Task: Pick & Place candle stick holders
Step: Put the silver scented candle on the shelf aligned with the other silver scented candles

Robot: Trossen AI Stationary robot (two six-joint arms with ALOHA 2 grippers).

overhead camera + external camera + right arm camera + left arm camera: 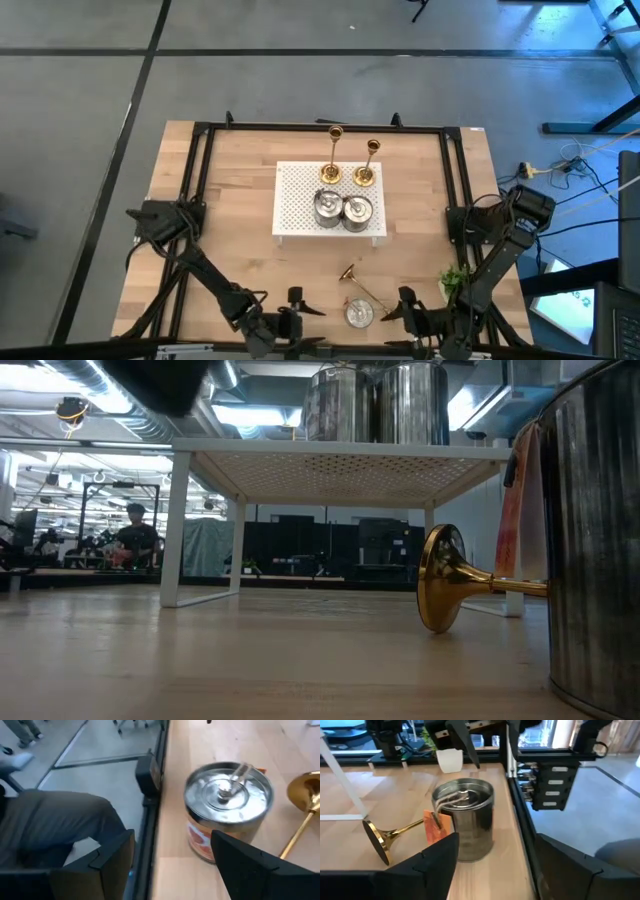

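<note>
White stand (pixel 300 195): sits mid-table, and it's the marker for everything here
Gold pair: two gold candlesticks stand upright along the stand's far edge, one (pixel 333 172) beside the other (pixel 366 175)
Silver pair: two silver holders (pixel 328 207) and (pixel 357 211) sit side by side on the stand, touching or nearly so, on the near side of the gold pair
Fallen gold candlestick (pixel 357 284): off the stand, lying on its side on the wood between the stand and the near table edge, its flared base (pixel 441 592) towards the stand, and the stem running away to the loose silver holder
Loose silver holder (pixel 360 313): upright near the front edge, well clear of the stand, orange label on its side, the gold stem touching it or just beside it
Left gripper (pixel 293 312): down at the near edge, on the left of the loose silver holder, fingers parted and nothing between them; the holder stands just ahead of its fingers (pixel 437 857)
Right gripper (pixel 410 312): on the other side of that same holder, also spread and empty, the holder close in front of its fingers (pixel 250 857)
Green plant (pixel 455 280): near the right arm, out to the stand's right-front
</note>
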